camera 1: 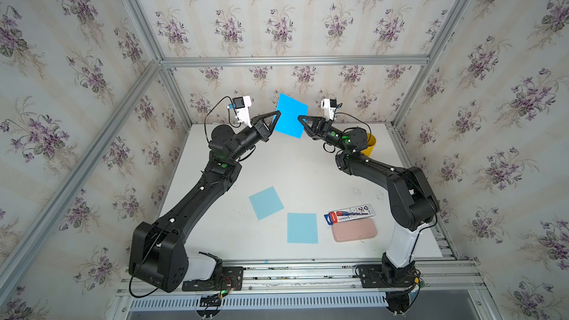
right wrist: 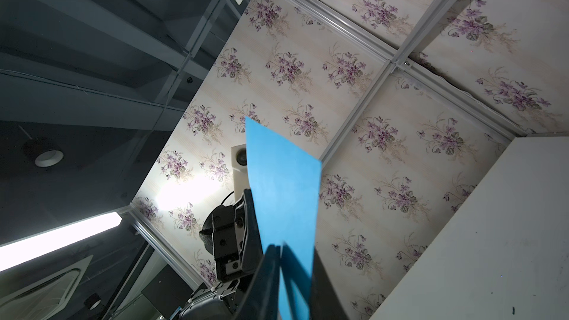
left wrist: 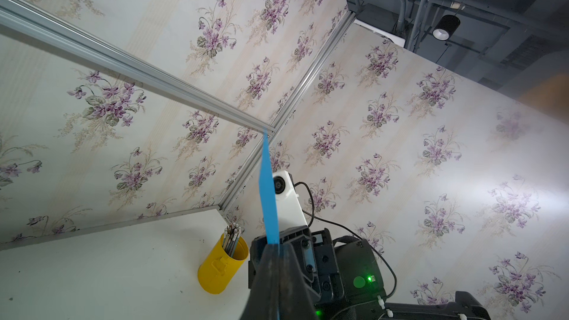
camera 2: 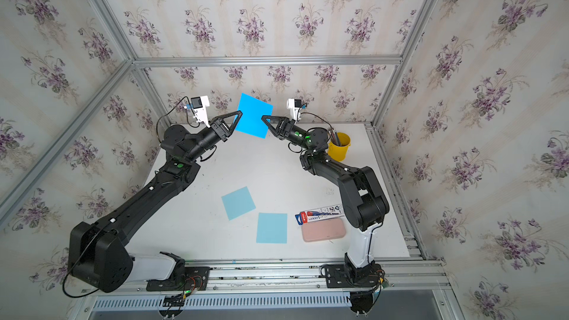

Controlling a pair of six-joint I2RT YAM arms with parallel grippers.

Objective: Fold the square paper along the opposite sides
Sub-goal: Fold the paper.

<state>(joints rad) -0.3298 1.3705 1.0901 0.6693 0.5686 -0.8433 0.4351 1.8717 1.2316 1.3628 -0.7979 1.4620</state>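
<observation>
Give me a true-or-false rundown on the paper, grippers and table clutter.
1. The bright blue paper hangs in the air between the left gripper and right gripper. True.
2. The right gripper is open, clear of the paper. False: it is closing on the paper's edge.
3. Two paler blue sheets lie flat on the table. True.
4. The yellow cup lies tipped beside the pink case. False: it stands upright, far from the case.
</observation>
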